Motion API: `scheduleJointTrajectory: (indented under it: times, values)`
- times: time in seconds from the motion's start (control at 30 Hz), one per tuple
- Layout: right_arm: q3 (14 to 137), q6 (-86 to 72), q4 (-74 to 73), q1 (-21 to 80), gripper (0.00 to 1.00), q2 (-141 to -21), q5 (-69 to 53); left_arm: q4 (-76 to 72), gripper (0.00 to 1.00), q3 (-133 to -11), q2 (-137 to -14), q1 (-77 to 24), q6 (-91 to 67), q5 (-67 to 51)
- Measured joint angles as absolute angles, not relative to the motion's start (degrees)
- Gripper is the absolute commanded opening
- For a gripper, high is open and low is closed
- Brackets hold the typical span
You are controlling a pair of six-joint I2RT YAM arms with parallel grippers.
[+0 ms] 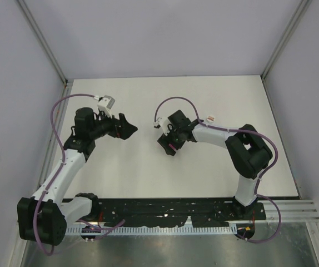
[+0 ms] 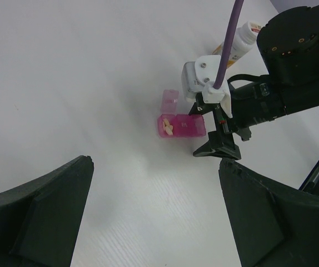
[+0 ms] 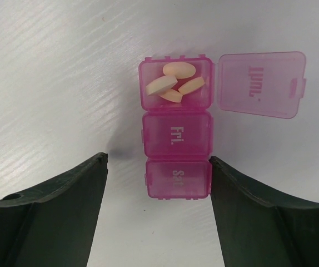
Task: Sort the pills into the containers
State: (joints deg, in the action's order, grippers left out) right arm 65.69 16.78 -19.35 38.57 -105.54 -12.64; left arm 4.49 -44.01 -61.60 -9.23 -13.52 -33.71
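Observation:
The pink pill box (image 3: 177, 133) lies on the white table as a strip of three compartments. The far one is open, lid (image 3: 261, 83) flipped right, with several pale yellow pills (image 3: 173, 82) inside. The ones marked "Fri." and "Sat" are closed. My right gripper (image 3: 158, 161) is open, its jaws standing either side of the "Sat" end just above the table. In the top view the right gripper (image 1: 168, 146) covers most of the box (image 1: 174, 148). My left gripper (image 1: 129, 129) is open and empty, left of the box (image 2: 180, 125) and apart from it.
A small white bottle with an orange-red label (image 1: 210, 118) lies behind the right arm; it also shows in the left wrist view (image 2: 243, 41). Grey walls close the table on three sides. The arm bases and a black rail (image 1: 165, 211) run along the near edge.

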Motion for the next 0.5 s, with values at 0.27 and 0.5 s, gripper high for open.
scheduleJointTrajectory:
  times: [0.27,0.5]
  values:
    - [65.69,15.97,-19.38,38.57,0.66,-105.54,-9.72,4.47,0.99,-44.01,-60.73,-8.93,-13.56,-33.71]
    - [65.69,14.85,-19.38,38.57,0.58,-105.54,-7.27,4.49,0.99,-44.01,-60.45,-8.62,-13.63,-33.74]
